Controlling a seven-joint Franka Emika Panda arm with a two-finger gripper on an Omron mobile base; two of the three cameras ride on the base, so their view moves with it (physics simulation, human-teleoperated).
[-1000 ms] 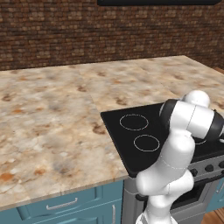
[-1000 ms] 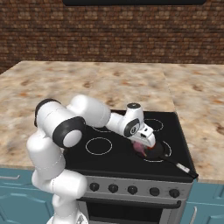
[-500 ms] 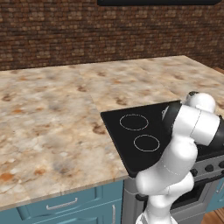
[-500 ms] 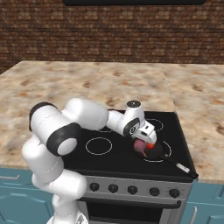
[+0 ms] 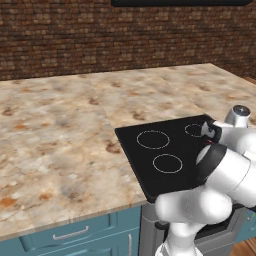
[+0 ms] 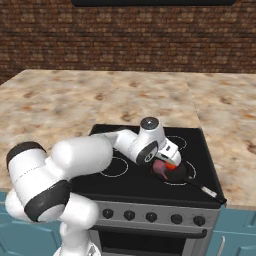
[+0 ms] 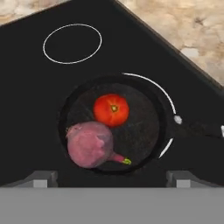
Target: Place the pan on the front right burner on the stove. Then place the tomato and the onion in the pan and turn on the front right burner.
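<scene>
Black stove [image 6: 130, 182] bears the pan [image 7: 144, 135] holding tomato [image 7: 111, 110] and onion [image 7: 89, 145] below wide, empty jaws.

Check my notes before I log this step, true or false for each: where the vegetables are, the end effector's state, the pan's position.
1. The tomato lies inside the pan. True.
2. The onion sits on the counter. False: it lies in the pan, beside the tomato.
3. The end effector grips the onion. False: it is open, holding nothing.
4. The pan sits on the front right burner of the stove. True.
</scene>
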